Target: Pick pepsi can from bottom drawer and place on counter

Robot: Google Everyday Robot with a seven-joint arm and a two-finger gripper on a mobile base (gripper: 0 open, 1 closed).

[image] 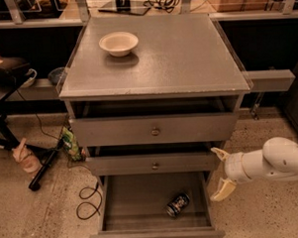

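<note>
Can (177, 205) lying on its side in the open bottom drawer (138, 203), near the front right, long axis slanting front-left to back-right, hand (218, 173) beside the drawer's right wall, fingers spread apart, empty, clear of the can.

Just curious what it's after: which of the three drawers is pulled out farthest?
The bottom drawer, its pepsi can exposed; the others barely protrude. The end effector hangs open beside it.

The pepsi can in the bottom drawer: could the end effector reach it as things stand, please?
Probably yes: the bottom drawer is open, the pepsi can lies uncovered on its side, and the open end effector hangs just beyond the drawer's right wall.
</note>
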